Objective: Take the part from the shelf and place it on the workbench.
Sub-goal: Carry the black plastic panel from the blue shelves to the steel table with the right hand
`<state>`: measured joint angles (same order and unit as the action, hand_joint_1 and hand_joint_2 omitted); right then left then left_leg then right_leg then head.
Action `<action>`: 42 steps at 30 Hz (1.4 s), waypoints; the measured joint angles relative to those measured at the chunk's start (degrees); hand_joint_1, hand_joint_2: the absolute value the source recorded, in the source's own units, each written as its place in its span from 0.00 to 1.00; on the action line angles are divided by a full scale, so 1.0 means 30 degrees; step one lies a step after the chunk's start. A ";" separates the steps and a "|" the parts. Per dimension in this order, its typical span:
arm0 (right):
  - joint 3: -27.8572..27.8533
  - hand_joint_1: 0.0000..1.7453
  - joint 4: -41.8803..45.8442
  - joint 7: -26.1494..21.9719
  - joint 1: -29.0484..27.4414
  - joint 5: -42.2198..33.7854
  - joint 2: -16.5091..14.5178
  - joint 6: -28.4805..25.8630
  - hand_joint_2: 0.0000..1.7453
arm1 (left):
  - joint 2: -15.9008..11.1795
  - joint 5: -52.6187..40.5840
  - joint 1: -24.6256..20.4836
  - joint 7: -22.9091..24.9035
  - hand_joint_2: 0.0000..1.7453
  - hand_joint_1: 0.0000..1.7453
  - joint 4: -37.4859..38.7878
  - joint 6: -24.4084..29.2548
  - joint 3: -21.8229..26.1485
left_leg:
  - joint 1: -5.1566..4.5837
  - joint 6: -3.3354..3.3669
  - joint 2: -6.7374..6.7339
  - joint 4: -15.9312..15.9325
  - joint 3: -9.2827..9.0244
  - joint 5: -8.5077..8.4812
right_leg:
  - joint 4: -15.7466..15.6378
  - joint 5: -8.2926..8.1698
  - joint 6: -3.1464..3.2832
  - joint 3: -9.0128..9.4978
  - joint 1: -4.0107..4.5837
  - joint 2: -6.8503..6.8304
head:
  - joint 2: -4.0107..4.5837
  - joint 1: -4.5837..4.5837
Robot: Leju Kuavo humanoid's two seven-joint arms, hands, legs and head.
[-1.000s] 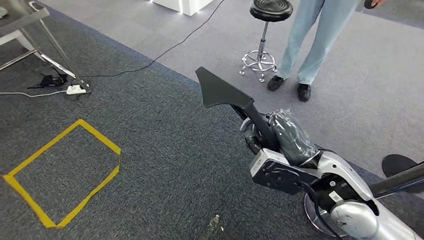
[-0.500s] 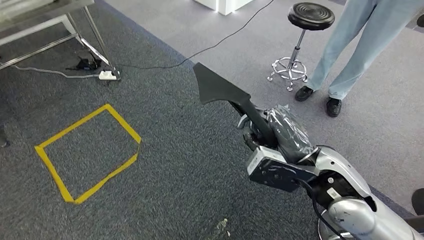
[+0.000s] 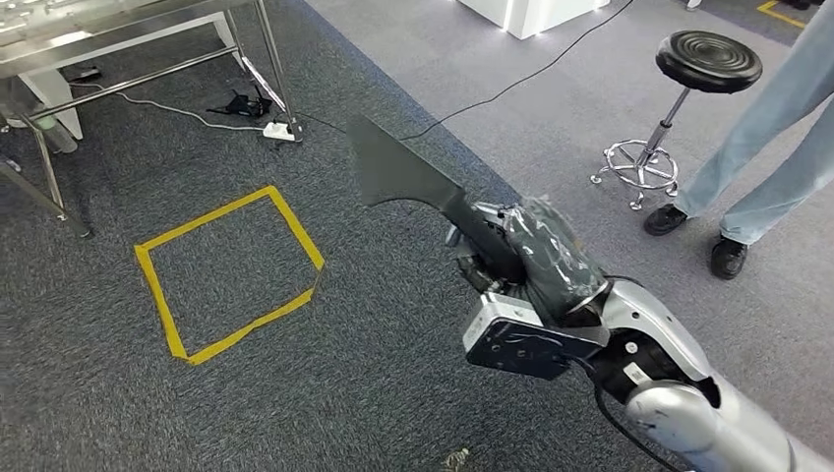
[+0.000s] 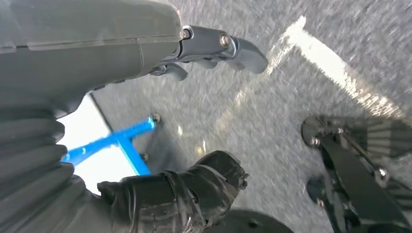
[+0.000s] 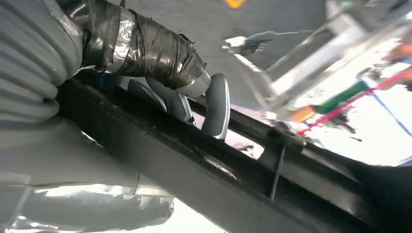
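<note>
Right hand (image 3: 536, 258): wrapped in dark tape and film; seen in the head view closed around the narrow stem of the part, above the carpet.
Part (image 3: 398, 172): a flat black plastic piece with a broad angled blade and a long narrow stem; it is held off the floor, and the blade projects forward and to the left beyond the fingers.
Part relative to hand: in the right wrist view the part (image 5: 233, 189) is seen as a long dark bar running across the palm, with the taped fingers (image 5: 216, 104) curled over its edge and touching it.
Left hand (image 4: 160, 160): fingers spread apart, nothing gripped; it hangs over grey carpet.
Floor marking: a yellow tape square (image 3: 231, 270) is laid on the dark carpet, to the left of the part and well apart from it.
Metal table (image 3: 148, 39): stands beyond the square, with a cable and power strip (image 3: 278, 130) at its leg.
Stool (image 3: 693, 88): stands on the lighter floor to the right.
Person (image 3: 777, 147): legs in light trousers and dark shoes are seen just beside the stool.
</note>
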<state>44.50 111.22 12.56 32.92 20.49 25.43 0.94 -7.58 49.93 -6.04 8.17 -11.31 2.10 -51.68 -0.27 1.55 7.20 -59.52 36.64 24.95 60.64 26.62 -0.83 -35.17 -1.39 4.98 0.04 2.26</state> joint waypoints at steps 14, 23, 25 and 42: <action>0.0286 1.00 -0.0761 0.0425 0.0886 -0.0842 -0.0835 -0.0322 1.00 | 0.0106 -0.0159 0.0244 0.0324 1.00 0.00 -0.0005 0.0457 0.0295 | -0.0037 -0.0486 -0.3304 -0.0304 0.0439 -0.0294 | -0.0428 0.0524 0.0360 0.0963 0.0246 -0.3400 | 0.0002 0.0305; 0.0002 1.00 -0.0648 -0.0146 0.0757 0.0377 -0.0683 -0.0335 1.00 | 0.0102 0.0177 0.0075 0.0241 1.00 0.00 0.0002 0.0218 0.0344 | 0.0031 0.0341 -0.1974 0.0491 -0.0258 -0.0207 | 0.3986 0.2595 -0.0289 -0.1163 0.0228 -0.1803 | 0.0002 0.0060; 0.0239 1.00 -0.1002 -0.0273 0.0736 0.0900 -0.1093 -0.0578 1.00 | 0.0066 0.0200 -0.0004 0.0408 1.00 0.00 0.0002 0.0098 0.0381 | 0.0024 0.0341 -0.1427 0.0438 -0.0298 -0.0155 | 0.4597 0.2218 -0.0289 -0.1832 0.0221 -0.1704 | 0.0002 0.0053; 0.0336 1.00 -0.1194 0.0273 0.0227 0.0408 -0.1326 -0.0920 1.00 | 0.0027 -0.0330 0.0184 0.0042 1.00 0.00 0.0016 0.0118 0.0393 | 0.0361 -0.0888 -0.2634 -0.3078 0.1964 0.0327 | -0.0709 0.0417 0.0465 0.1206 0.0028 -0.2810 | 0.0002 0.0306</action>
<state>45.51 107.64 13.38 33.60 21.71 21.45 -1.82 -7.50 48.94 -5.49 8.29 -11.26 2.46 -50.50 0.82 -1.12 -0.70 -68.76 42.53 25.93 58.51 27.88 0.57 -31.55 -1.31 -3.45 0.04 3.18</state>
